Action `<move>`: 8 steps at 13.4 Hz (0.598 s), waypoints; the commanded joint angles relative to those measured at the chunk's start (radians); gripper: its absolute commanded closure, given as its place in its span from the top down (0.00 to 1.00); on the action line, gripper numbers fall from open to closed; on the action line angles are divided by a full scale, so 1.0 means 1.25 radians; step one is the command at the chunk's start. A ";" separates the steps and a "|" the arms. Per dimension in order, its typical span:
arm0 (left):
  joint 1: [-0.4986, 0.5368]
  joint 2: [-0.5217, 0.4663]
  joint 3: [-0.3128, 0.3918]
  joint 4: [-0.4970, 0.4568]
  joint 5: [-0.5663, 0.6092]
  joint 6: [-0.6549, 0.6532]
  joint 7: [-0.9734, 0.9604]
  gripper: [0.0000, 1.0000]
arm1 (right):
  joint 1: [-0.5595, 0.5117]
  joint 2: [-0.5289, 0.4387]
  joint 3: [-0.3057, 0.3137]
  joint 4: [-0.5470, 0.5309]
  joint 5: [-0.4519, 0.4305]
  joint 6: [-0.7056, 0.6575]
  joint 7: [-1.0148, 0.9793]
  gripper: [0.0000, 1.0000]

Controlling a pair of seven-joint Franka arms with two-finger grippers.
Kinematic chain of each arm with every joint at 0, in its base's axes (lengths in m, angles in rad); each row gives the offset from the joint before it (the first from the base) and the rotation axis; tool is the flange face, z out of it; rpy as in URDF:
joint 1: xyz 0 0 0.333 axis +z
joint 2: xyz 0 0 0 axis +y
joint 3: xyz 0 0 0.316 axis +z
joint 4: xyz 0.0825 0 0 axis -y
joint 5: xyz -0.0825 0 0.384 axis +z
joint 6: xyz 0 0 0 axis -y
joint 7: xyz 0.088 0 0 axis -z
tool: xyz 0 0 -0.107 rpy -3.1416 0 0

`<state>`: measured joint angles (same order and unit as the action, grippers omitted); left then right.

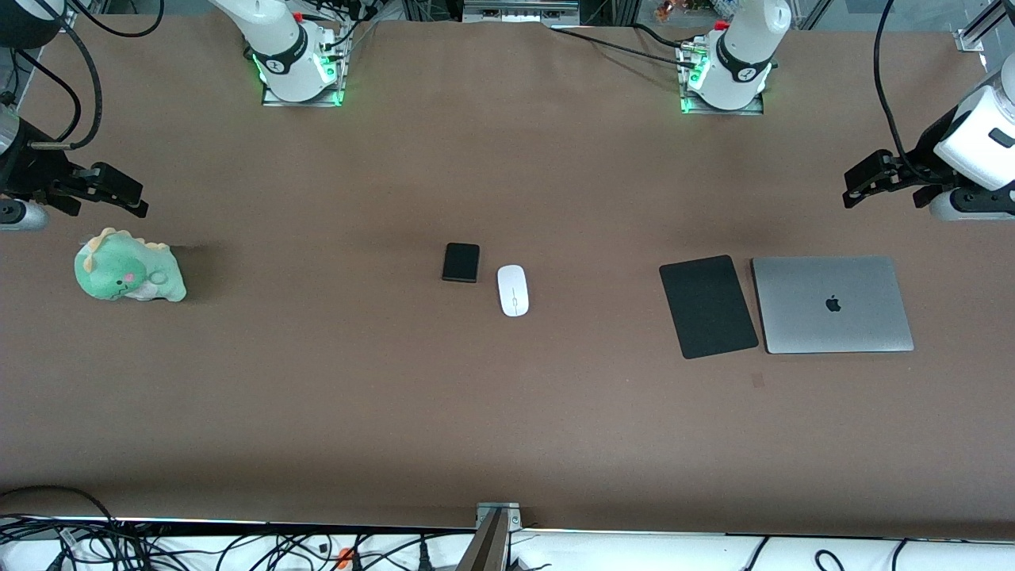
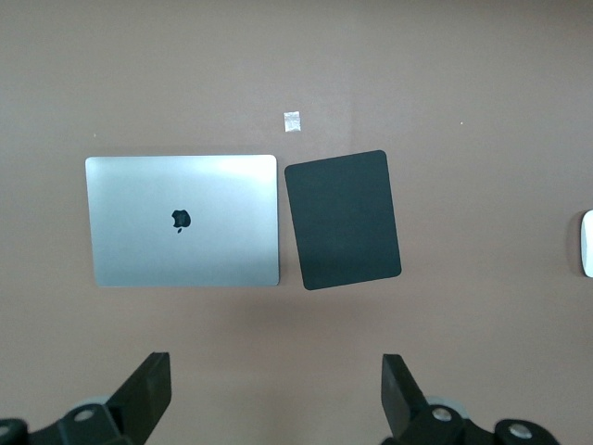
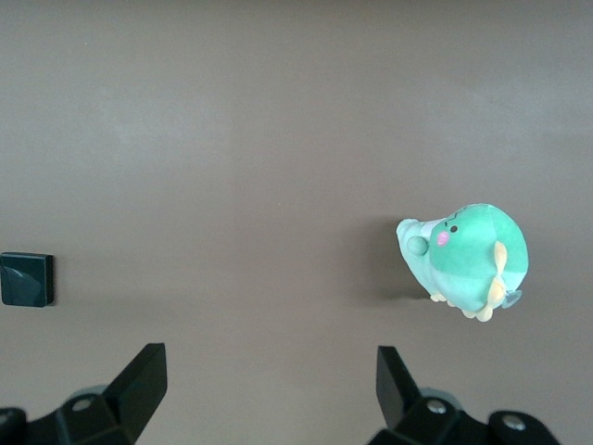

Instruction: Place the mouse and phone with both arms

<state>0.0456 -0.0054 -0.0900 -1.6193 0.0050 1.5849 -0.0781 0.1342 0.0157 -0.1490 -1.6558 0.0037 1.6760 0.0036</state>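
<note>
Phone (image 1: 461,262) and mouse (image 1: 513,290) lie side by side mid-worktop (image 1: 396,396).
Both arms run off frame; left gripper (image 2: 273,394) and right gripper (image 3: 269,389) hover spread, empty, at their ends.

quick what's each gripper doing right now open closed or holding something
Left gripper: open, holding nothing, up above the table near the laptop.
Right gripper: open, holding nothing, up above the table near the green plush toy.
</note>
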 commanded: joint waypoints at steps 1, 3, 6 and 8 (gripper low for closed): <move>0.004 0.004 -0.004 0.022 0.002 -0.020 0.007 1.00 | 0.003 -0.010 -0.004 -0.001 0.015 -0.012 0.001 1.00; 0.004 0.004 -0.004 0.022 0.002 -0.020 0.006 1.00 | 0.003 -0.011 -0.004 -0.001 0.015 -0.012 0.001 1.00; 0.005 0.004 0.002 0.020 0.002 -0.021 0.015 1.00 | 0.003 -0.014 -0.004 -0.001 0.015 -0.012 0.002 1.00; 0.004 0.004 0.001 0.019 0.003 -0.021 0.007 1.00 | 0.003 -0.014 -0.004 -0.001 0.015 -0.012 0.002 1.00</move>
<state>0.0469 -0.0054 -0.0878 -1.6185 0.0050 1.5841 -0.0781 0.1342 0.0148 -0.1490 -1.6558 0.0038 1.6760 0.0036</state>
